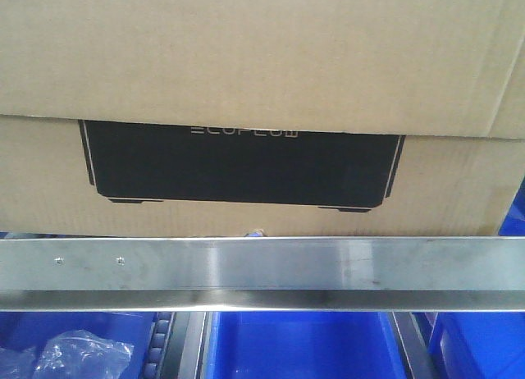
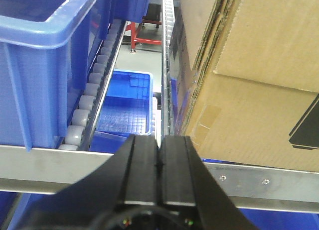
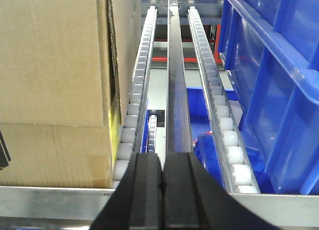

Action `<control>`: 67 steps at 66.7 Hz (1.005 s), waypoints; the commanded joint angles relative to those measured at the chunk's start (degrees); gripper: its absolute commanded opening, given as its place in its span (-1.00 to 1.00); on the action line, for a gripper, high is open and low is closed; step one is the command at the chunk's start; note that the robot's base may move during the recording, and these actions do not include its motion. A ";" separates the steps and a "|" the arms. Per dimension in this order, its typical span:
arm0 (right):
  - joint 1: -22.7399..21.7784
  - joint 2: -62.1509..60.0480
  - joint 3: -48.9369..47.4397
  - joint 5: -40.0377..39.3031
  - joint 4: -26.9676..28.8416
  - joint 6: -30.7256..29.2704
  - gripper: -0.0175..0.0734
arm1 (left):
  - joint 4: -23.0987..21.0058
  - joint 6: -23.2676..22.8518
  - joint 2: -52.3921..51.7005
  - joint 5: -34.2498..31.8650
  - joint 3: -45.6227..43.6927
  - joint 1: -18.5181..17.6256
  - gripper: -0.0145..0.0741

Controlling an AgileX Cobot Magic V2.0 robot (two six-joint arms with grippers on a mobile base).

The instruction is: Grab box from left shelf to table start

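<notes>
The left end effector (image 2: pixel 160 175) and right end effector (image 3: pixel 163 185) are clenched on nothing, just before the front rail (image 1: pixel 262 264). The box (image 1: pixel 262 67) rests just behind that rail on the shelf (image 3: pixel 227 135). If squeezed only by its flanks, it may slip, or snag the rail.

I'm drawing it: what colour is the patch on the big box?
The patch is black with pale letters, clearest in the front-facing view.
</notes>
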 commanded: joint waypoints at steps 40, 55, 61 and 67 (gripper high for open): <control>-0.11 -0.47 0.11 -4.98 -0.49 -0.19 -0.49 | -0.30 0.02 -0.87 -11.56 -0.37 0.06 -0.90; -0.12 -0.47 0.11 -5.04 -0.49 -0.19 -0.49 | -0.40 0.02 -0.87 -19.84 -2.42 0.06 -0.90; -0.12 -0.47 0.11 -5.04 -0.49 -0.19 -0.49 | -0.40 0.02 -0.56 -17.42 -6.32 0.06 -0.90; -0.12 -0.47 0.11 -5.04 -0.49 -0.19 -0.49 | -0.40 0.02 0.67 -14.11 -10.88 0.06 -0.89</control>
